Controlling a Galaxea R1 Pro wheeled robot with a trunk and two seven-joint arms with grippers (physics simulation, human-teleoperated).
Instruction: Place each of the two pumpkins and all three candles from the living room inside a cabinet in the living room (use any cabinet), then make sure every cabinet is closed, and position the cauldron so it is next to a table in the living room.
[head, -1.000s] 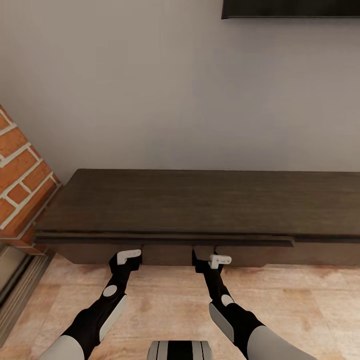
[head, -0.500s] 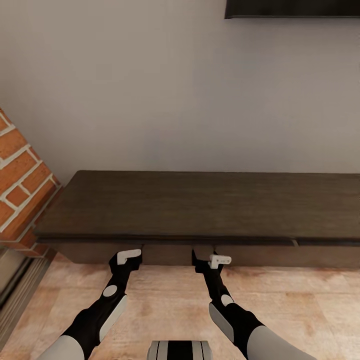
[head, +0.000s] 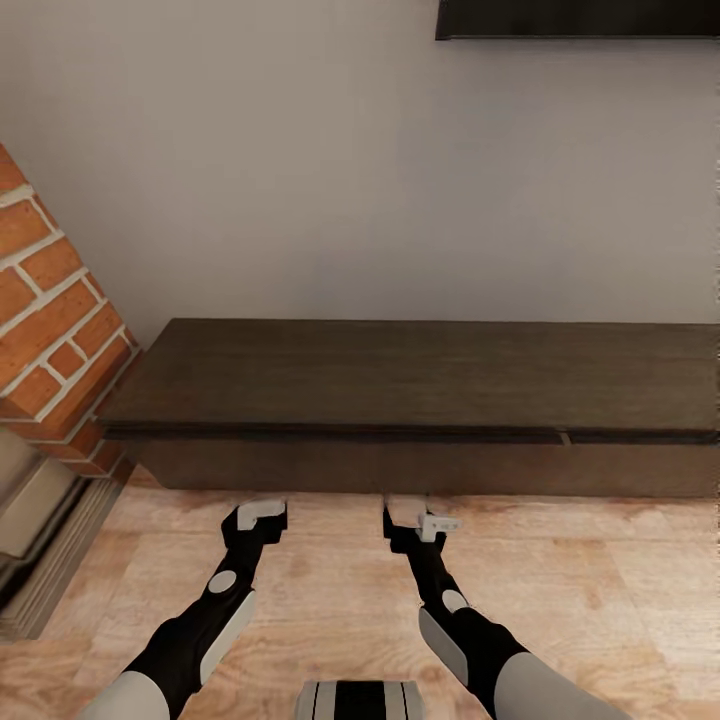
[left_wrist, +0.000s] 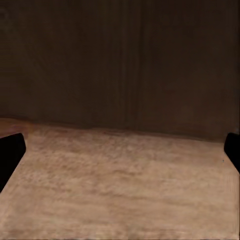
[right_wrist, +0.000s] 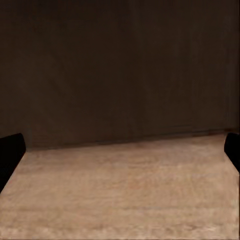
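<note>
Both hands (head: 262, 512) (head: 420, 515) before shut cabinet (head: 420, 400)

The cabinet (head: 420, 385) runs off the right edge of the head view, so its far end cannot be seen, and its closed fronts hide whatever is inside. A dark panel (head: 578, 18) on the wall is cut by the top edge, and the brick column (head: 50, 300) by the left edge. In each wrist view only the black tips of the fingers (left_wrist: 10, 155) (right_wrist: 10, 155) show at the two side edges, the rest out of frame.
</note>
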